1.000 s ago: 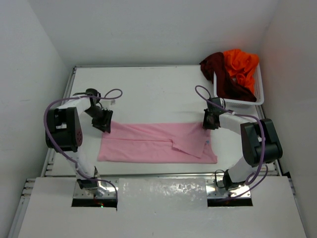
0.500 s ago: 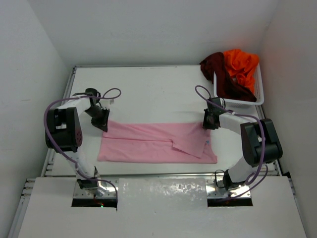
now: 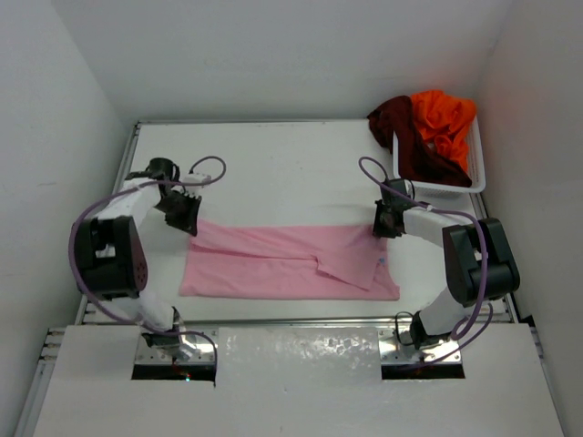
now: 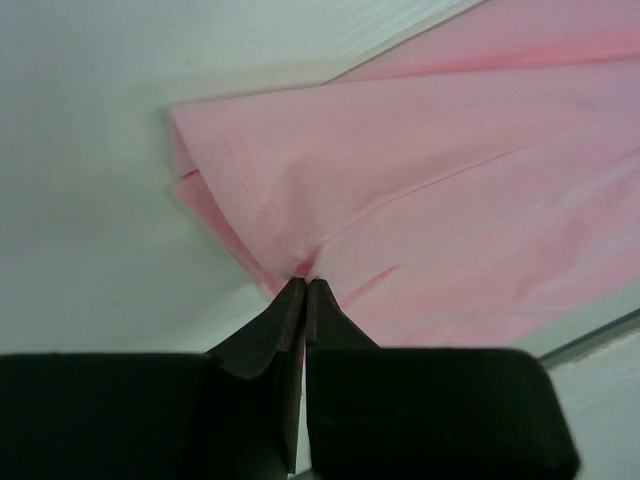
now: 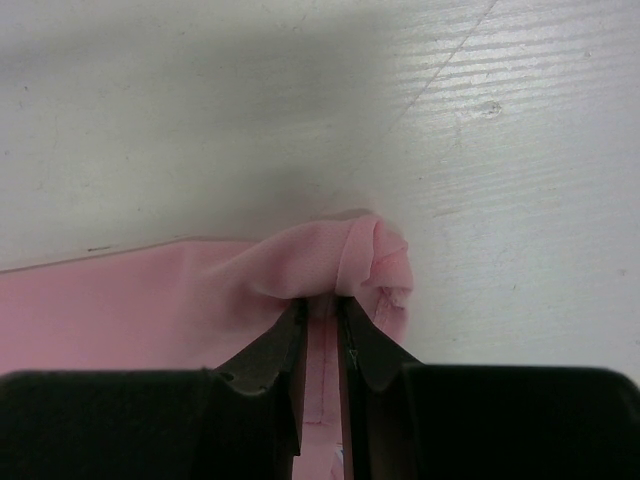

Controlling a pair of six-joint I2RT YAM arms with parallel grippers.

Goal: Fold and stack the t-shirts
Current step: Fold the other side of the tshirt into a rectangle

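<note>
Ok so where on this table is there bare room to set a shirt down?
Widest bare table lies beyond the pink t-shirt, between left gripper, right gripper and the back edge, left of the basket. A thin strip runs along its near hem. Crowded: the basket corner, with maroon t-shirt and orange t-shirt.

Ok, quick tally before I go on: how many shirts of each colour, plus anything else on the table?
light pink t-shirt: 1
dark maroon t-shirt: 1
bright orange t-shirt: 1
white basket: 1
Total: 4 things, 3 of them t-shirts
</note>
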